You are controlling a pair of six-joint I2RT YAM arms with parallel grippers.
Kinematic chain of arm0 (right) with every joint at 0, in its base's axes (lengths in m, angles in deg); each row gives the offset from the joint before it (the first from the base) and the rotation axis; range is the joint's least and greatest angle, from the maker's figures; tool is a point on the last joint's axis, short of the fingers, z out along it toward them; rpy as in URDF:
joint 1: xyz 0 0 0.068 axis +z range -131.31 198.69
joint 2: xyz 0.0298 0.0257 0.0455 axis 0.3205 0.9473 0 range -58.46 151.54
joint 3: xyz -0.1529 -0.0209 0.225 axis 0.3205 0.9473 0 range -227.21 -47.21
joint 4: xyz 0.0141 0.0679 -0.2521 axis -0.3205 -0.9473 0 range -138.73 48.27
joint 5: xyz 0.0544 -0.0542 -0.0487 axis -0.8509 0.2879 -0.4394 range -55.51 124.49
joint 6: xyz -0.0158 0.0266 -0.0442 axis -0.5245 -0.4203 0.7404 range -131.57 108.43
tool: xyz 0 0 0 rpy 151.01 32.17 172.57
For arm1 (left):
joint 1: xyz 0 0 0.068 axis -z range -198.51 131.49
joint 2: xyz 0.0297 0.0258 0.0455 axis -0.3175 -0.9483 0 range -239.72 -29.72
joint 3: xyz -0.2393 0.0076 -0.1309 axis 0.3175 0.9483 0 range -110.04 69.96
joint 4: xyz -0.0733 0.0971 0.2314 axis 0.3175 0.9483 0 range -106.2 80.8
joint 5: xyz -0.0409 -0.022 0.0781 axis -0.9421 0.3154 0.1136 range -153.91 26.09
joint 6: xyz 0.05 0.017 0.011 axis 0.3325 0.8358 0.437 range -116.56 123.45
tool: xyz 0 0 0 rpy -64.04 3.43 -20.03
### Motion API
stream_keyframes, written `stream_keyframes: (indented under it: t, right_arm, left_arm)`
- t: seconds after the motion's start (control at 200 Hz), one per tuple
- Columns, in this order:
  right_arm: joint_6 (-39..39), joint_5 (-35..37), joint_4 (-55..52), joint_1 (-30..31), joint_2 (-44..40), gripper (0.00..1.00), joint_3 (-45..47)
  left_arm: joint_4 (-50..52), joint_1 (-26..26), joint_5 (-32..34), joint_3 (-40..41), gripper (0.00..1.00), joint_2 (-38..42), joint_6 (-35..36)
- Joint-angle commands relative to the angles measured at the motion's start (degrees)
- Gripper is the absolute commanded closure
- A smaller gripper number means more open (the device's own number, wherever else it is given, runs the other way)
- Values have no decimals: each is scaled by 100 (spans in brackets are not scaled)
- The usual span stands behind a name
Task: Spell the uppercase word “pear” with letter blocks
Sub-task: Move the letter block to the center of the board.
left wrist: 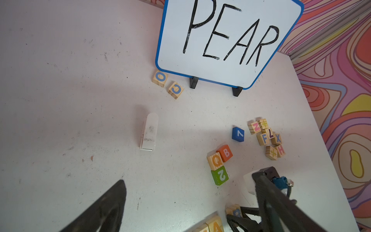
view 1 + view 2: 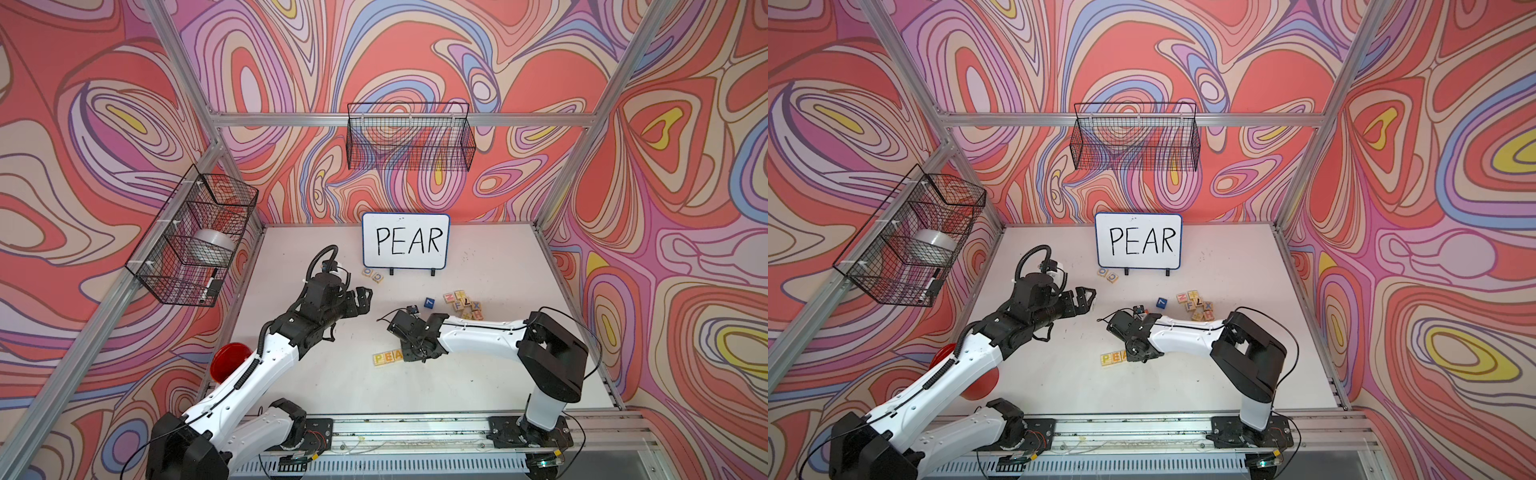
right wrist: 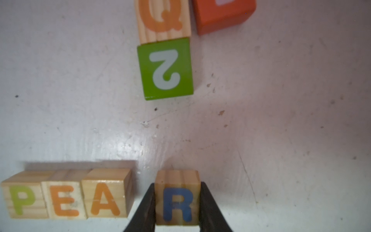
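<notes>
Beside A block (image 3: 106, 195), right claw (image 3: 177, 209) grips R block (image 3: 177, 197)

In both top views the right gripper (image 2: 415, 353) and its wrist cover the R block (image 3: 177, 197), and the A block (image 2: 397, 355) shows only in part. The left wrist view cuts the A block off at its bottom edge, and the R block there is blurred behind dark gripper parts. The right wrist view cuts the Q block (image 3: 163, 19) and the orange-red block (image 3: 222, 17) at its top edge.

P-E-A row (image 3: 66, 195), R block (image 3: 177, 197) apart
</notes>
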Motion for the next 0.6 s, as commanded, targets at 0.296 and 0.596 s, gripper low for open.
stream_keyframes:
  t: [0.296, 0.596]
  right_arm:
    - [124, -108, 76, 106, 268, 70, -211]
    - [188, -100, 105, 115, 235, 68, -222]
  left_arm:
    - [124, -26, 109, 100, 4, 213, -23]
    - [127, -26, 117, 86, 4, 196, -27]
